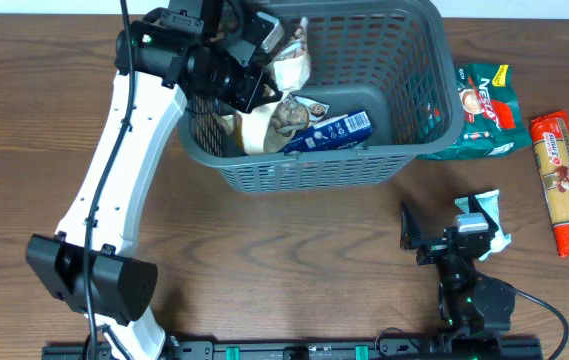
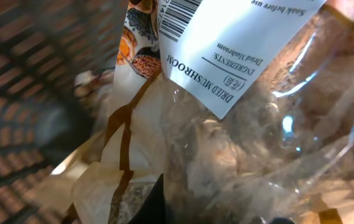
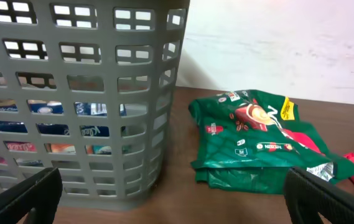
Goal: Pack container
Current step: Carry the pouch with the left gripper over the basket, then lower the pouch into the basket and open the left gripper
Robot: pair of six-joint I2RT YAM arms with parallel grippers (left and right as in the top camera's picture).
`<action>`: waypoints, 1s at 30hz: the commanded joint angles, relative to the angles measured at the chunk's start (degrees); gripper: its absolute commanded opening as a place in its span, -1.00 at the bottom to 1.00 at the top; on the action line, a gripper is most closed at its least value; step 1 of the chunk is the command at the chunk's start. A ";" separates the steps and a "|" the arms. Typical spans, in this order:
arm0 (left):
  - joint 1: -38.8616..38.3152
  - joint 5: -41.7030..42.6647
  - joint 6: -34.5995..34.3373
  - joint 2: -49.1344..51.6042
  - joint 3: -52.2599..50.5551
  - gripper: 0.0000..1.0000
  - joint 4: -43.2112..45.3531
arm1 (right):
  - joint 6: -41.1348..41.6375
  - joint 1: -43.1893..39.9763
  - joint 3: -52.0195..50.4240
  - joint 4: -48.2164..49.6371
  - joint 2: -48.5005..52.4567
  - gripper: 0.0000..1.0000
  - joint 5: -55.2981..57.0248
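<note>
The container (image 1: 309,172) is a dark grey slotted basket at the back middle of the table, and its wall (image 3: 77,93) fills the left of the right wrist view. My left gripper (image 1: 264,52) reaches inside it over the left rim. It is shut on a clear packet of dried mushrooms (image 1: 290,66) with a white label (image 2: 226,56). That packet fills the left wrist view, and only a dark fingertip (image 2: 155,202) shows below it. A blue packet (image 1: 339,130) and a beige one (image 1: 264,128) lie in the container. My right gripper (image 1: 444,235) stands open near the front right, holding nothing.
A green coffee packet (image 1: 484,110) lies against the container's right side, also in the right wrist view (image 3: 251,137). A red pasta packet (image 1: 564,180) lies at the far right. A white and teal packet (image 1: 491,215) sits beside the right gripper.
</note>
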 commanded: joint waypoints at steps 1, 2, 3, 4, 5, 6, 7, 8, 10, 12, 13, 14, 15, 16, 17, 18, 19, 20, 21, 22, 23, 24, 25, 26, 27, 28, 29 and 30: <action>0.09 -6.62 -0.39 0.35 0.85 -0.89 -0.20 | -0.68 -0.35 -0.07 -0.24 -0.37 0.98 0.11; 0.09 -7.02 -0.39 0.35 0.85 -0.89 -0.13 | -0.68 -0.35 -0.07 -0.24 -0.37 0.99 0.09; 0.09 -6.99 -0.39 0.35 0.85 -0.88 -0.11 | -0.68 -0.35 -0.07 -0.24 -0.37 0.99 0.09; 0.09 -7.02 -0.39 0.35 0.85 -0.89 -0.09 | -0.68 -0.35 -0.07 -0.24 -0.37 0.99 0.11; 0.09 -6.99 -0.44 0.35 0.83 -0.89 -0.11 | -0.68 -0.35 -0.07 -0.24 -0.37 0.99 0.11; 0.09 -6.99 -0.46 0.35 0.83 -0.88 -0.11 | -0.68 -0.35 -0.07 -0.24 -0.37 0.98 0.09; -0.02 -6.99 -0.70 0.35 0.72 -0.88 -0.11 | -0.68 -0.35 -0.07 -0.24 -0.37 0.99 0.09; -0.13 -6.97 -0.94 0.35 0.66 -0.89 -0.11 | -0.68 -0.35 -0.07 -0.24 -0.37 0.99 0.11; -0.52 -6.97 -1.79 0.37 0.57 -0.88 -0.11 | -0.68 -0.35 -0.07 -0.24 -0.37 0.99 0.09; -1.27 -6.99 -1.95 0.39 0.50 -0.89 -0.07 | -0.68 -0.35 -0.07 -0.24 -0.37 0.98 0.11; -1.66 -6.99 -1.97 0.44 0.50 -0.89 0.07 | -0.68 -0.35 -0.07 -0.24 -0.37 0.99 0.11; -2.19 -6.99 -1.95 0.44 0.46 -0.89 0.17 | -0.68 -0.35 -0.07 -0.24 -0.37 0.98 0.11; -2.60 -6.99 -1.95 0.46 0.37 -0.89 0.33 | -0.68 -0.35 -0.07 -0.24 -0.37 0.99 0.11; -3.23 -7.02 -1.92 0.46 0.11 -0.89 0.68 | -0.68 -0.35 -0.07 -0.24 -0.37 0.98 0.11; -3.74 -7.02 -1.95 0.46 -0.20 -0.89 0.98 | -0.68 -0.35 -0.07 -0.24 -0.37 0.98 0.11; -4.09 -7.04 -1.92 0.48 -0.39 -0.89 1.11 | -0.68 -0.35 -0.07 -0.24 -0.37 0.99 0.09; -4.59 -7.23 -1.95 0.68 -0.68 -0.89 1.29 | -0.68 -0.35 -0.07 -0.24 -0.37 0.99 0.09; -5.01 -7.61 -1.95 0.81 -0.96 -0.89 1.42 | -0.68 -0.35 -0.07 -0.24 -0.37 0.98 0.11; -5.51 -8.59 -1.97 1.20 -1.22 -0.88 1.57 | -0.68 -0.35 -0.07 -0.24 -0.37 0.98 0.11; -5.88 -9.53 -1.97 1.62 -1.22 -0.89 1.55 | -0.68 -0.35 -0.07 -0.24 -0.37 0.98 0.11; -6.23 -10.43 -1.97 2.19 -1.22 -0.89 1.55 | -0.68 -0.35 -0.07 -0.24 -0.37 0.99 0.11; -6.49 -11.21 -1.97 2.64 -1.22 -0.89 1.57 | -0.70 -0.35 -0.07 -0.24 -0.37 0.99 0.11; -6.67 -12.39 -1.99 3.43 -1.22 -0.89 1.60 | -0.68 -0.35 -0.07 -0.24 -0.37 0.99 0.11; -6.80 -13.05 -1.99 3.96 -1.22 -0.89 1.60 | -0.68 -0.35 -0.07 -0.24 -0.37 0.99 0.11; -6.82 -13.62 -2.05 4.66 -1.22 -0.88 1.60 | -0.68 -0.35 -0.07 -0.24 -0.37 0.99 0.11; -6.82 -14.12 -2.40 5.31 -1.22 -0.89 1.62 | -0.68 -0.35 -0.07 -0.24 -0.37 0.99 0.11; -6.82 -14.45 -2.47 5.86 -1.22 -0.89 1.64 | -0.68 -0.35 -0.07 -0.24 -0.37 0.98 0.11; -6.82 -14.58 -2.93 6.56 -1.22 -0.89 1.66 | -0.68 -0.35 -0.07 -0.26 -0.37 0.98 0.11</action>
